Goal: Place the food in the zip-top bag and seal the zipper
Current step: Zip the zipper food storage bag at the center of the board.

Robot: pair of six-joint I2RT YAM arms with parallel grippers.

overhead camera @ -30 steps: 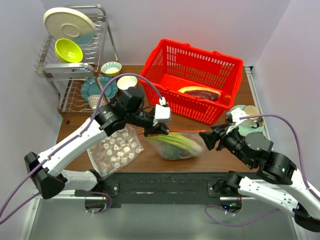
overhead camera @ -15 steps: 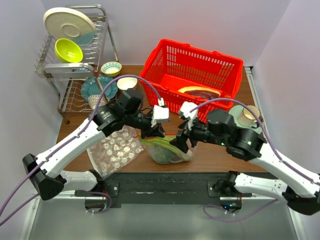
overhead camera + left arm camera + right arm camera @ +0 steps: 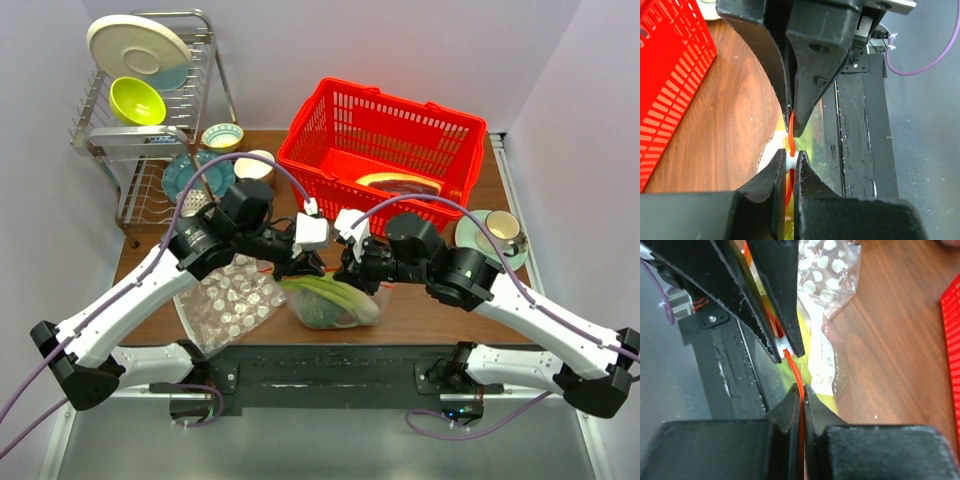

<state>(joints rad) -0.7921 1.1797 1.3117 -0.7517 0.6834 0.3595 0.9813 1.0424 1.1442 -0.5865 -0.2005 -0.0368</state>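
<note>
Standing at the far left of the wooden surface (image 3: 440, 305), a wire dish rack (image 3: 100, 135) carries a pale plate (image 3: 135, 45) and a yellow-green bowl (image 3: 137, 100). A teal plate (image 3: 182, 176) and two small bowls (image 3: 222, 137) sit just beside it. Nearer the front edge lies a clear bag printed with white dots (image 3: 232, 300); its dots are the only print that shows, and they form no words.

Just right of that bag, the zip-top bag (image 3: 345, 305) rests on the surface between the two arms, its mouth turned upward. Light-green stalks (image 3: 335, 290) and a dark green ball (image 3: 316, 313) are inside it.

The left pincer (image 3: 790, 163) reaches over the bag from the left. Its jaws are nearly closed and pinch a small white piece (image 3: 790, 163) that sits on the zipper (image 3: 791, 125). The orange-red strip runs up from there into the right pincer (image 3: 800, 392), which comes in from the right. Its jaws are pressed narrow on the strip itself. In both wrist views the two sets of fingertips stand almost tip to tip along the strip, just apart.

Farther right and behind, a red basket (image 3: 330, 130) holds the red-brown slab with a pale yellow rim (image 3: 400, 185). At the right edge of the surface a cup (image 3: 503, 230) stands on a pale green saucer (image 3: 472, 228).
</note>
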